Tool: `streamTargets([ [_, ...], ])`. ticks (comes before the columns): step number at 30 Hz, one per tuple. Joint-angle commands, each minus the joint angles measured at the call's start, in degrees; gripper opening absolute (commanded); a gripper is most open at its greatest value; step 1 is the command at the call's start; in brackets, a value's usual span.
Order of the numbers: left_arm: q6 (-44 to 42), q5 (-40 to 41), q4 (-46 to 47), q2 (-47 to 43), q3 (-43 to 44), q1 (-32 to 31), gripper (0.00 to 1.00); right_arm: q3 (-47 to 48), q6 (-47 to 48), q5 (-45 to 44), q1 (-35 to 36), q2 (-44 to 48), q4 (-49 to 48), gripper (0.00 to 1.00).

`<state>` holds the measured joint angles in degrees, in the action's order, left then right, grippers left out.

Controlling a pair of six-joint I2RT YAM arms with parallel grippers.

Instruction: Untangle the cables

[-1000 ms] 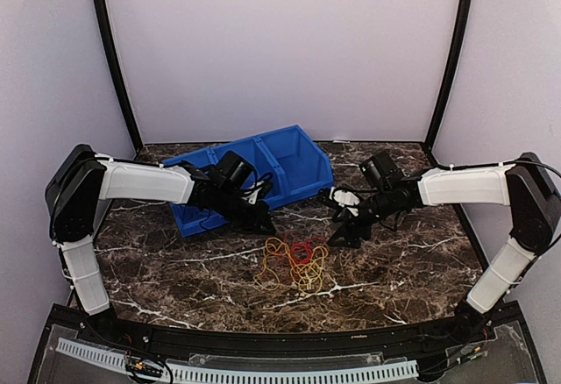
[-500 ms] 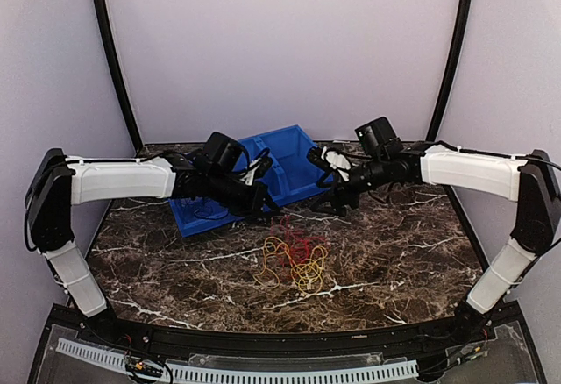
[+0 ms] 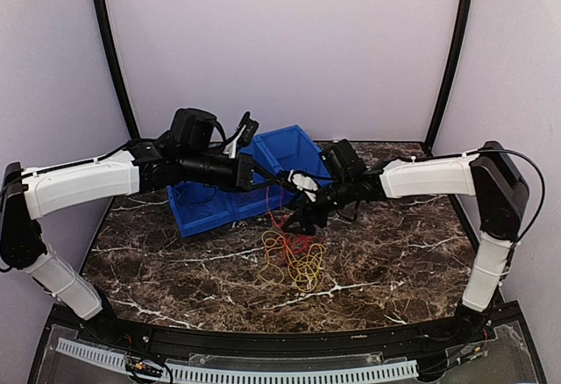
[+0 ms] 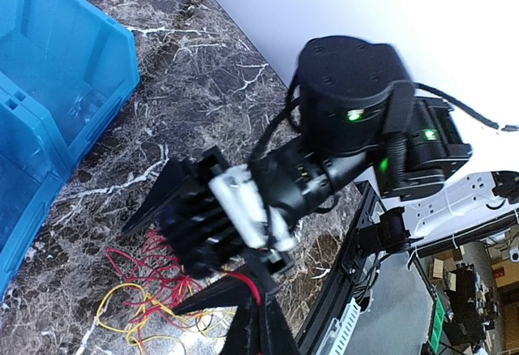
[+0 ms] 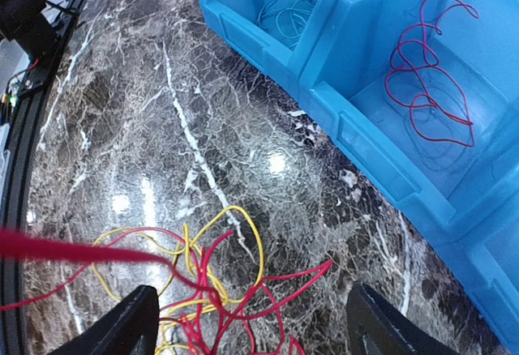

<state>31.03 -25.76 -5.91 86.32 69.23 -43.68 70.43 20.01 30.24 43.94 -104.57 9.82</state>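
Note:
The cables (image 3: 294, 259) lie as a yellow and red tangle on the marble table, in front of the blue bin (image 3: 210, 213). My left gripper (image 3: 282, 189) hangs above the tangle, shut on a red cable (image 4: 253, 288) whose strands (image 3: 278, 217) stretch up from the pile. In the left wrist view the shut fingertips (image 4: 261, 322) sit at the bottom edge with the red cable between them. My right gripper (image 3: 302, 219) hovers open just over the pile's far edge. Its wide-set fingers (image 5: 134, 322) frame red and yellow loops (image 5: 235, 290) on the table.
The blue bin (image 5: 349, 120) has separate compartments: one holds a loose red cable (image 5: 426, 79), another a thin dark blue cable (image 5: 288, 10). The two grippers are very close together. The table's black front rail (image 3: 280, 344) runs along the near edge.
The left gripper has risen, drawing red strands up out of the pile. The right gripper has swung left to just above the tangle.

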Motion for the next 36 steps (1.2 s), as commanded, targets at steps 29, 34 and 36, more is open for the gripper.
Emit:
streamTargets([
  [29, -16.83, 37.67, -25.34, -10.89, 54.25, -0.30, 0.00, -2.87, -10.21, 9.01, 1.16, -16.16, -4.14, 0.27],
  [34, -15.78, 35.73, -24.74, -10.72, 52.75, -0.32, 0.00, -3.27, -9.90, 8.26, 1.02, -16.01, -4.32, 0.25],
  [36, -16.39, 36.89, -24.18, -10.97, 52.32, -0.33, 0.00, -3.37, -9.90, 8.26, 0.97, -16.08, -4.40, 0.25],
])
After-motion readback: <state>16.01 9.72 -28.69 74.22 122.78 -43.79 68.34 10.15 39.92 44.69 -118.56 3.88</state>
